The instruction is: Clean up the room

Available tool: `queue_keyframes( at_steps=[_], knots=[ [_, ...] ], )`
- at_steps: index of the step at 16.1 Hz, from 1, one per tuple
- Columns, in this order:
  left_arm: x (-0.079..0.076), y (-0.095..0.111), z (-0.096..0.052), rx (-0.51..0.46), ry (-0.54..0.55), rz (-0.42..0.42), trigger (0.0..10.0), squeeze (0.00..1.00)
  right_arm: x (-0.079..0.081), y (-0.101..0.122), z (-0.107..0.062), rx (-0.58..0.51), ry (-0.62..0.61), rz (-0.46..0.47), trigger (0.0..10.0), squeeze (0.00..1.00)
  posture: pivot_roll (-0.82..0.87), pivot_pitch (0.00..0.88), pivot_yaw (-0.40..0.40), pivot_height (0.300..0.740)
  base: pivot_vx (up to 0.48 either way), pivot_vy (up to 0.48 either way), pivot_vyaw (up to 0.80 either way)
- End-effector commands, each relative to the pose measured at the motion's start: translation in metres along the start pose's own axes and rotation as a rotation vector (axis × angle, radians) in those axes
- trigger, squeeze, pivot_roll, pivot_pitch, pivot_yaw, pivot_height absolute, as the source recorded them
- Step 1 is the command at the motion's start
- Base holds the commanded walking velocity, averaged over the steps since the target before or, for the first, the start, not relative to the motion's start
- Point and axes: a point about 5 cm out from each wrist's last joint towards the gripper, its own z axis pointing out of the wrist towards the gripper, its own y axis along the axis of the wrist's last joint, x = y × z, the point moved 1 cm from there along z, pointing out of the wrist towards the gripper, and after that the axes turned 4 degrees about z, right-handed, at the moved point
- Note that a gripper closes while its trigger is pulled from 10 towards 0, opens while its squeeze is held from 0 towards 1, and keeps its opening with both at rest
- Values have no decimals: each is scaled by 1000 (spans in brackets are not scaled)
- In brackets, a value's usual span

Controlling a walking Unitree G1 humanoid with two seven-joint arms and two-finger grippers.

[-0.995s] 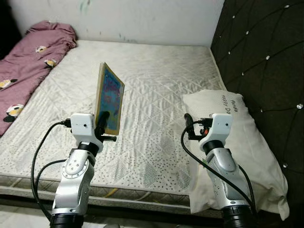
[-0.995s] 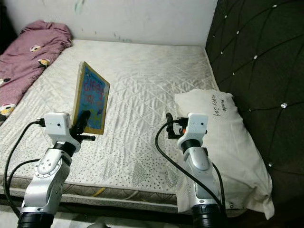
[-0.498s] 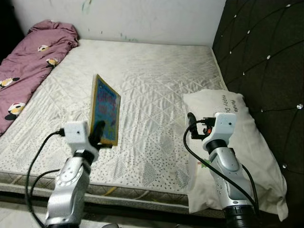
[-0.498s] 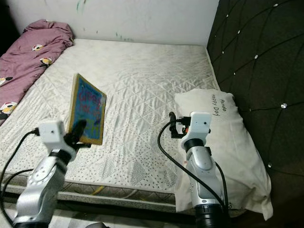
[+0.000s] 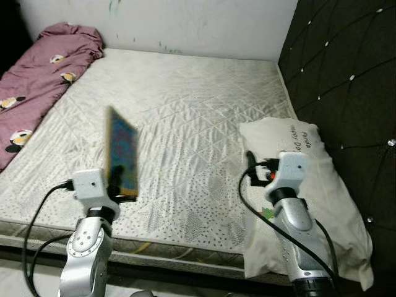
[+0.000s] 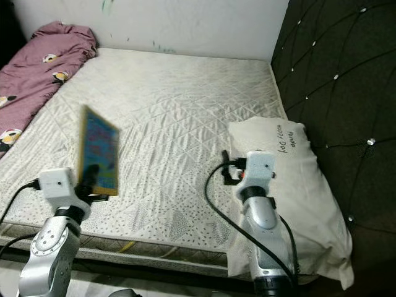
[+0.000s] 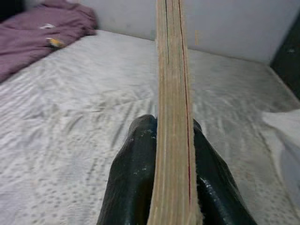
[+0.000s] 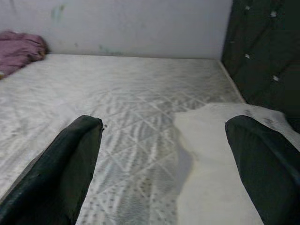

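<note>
Gripping a book (image 5: 122,150) by its lower edge, the left gripper (image 7: 161,154) holds it upright above the near part of the mattress (image 5: 198,111), towards the robot's left. In the left wrist view the two black fingers (image 7: 131,178) press on either face of the book, whose page edges run straight up between them — clamped tight, with no gap. The book's colourful cover, blue with a yellow border, looks blurred in the head views.

The right gripper (image 8: 168,159) hovers over the near right part of the bed, just at the edge of a white pillow (image 5: 328,185). Its fingers (image 8: 65,164) stand wide apart and hold nothing; between them the right wrist view shows quilted mattress and the pillow's corner.

The pillow lies along the right side against a dark tufted headboard (image 5: 346,68), with small printed lettering near its far end. A purple blanket (image 5: 37,80) with panda prints is bunched along the far left side of the mattress, reaching to the pale wall (image 5: 185,25) behind.
</note>
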Motion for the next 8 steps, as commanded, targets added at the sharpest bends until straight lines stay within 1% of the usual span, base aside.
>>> queue_keyframes(
  at_steps=[1, 2, 3, 4, 6, 7, 8],
  knots=[
    [-2, 12, -1, -52, 3, 23, 10000, 0, -6, -2, -2, 20, -29, -1, 10000, 0, -15, 3, -26, 740, 0, 0, -800],
    [-5, 9, -2, -33, -10, 33, 10000, 0, -7, -3, -3, 28, -36, 3, 10000, 0, -19, 0, -23, 740, 0, 0, -800],
    [-11, 5, -4, -23, -88, -6, 10000, 0, -7, -3, -3, 26, -36, 4, 10000, 0, -29, 1, -16, 740, 0, 0, -800],
    [-12, 6, -4, -31, -101, -8, 10000, 0, -7, -3, -4, 24, -36, 0, 10000, 0, -29, 3, -15, 740, 0, 0, -800],
    [-13, 7, -3, -44, -103, 10, 10000, 0, -7, -4, -5, 25, -40, 0, 10000, 0, -27, 2, -14, 740, 0, 0, -800],
    [-12, 8, -3, -47, -82, 37, 10000, 0, -6, -6, -6, 31, -45, 8, 10000, 0, -28, 3, -7, 740, 0, 0, -800],
    [-13, 10, -2, -49, -90, 31, 10000, 0, -5, -6, -6, 34, -41, 9, 10000, 0, -30, 11, -3, 740, 0, 0, -800]
  ],
)
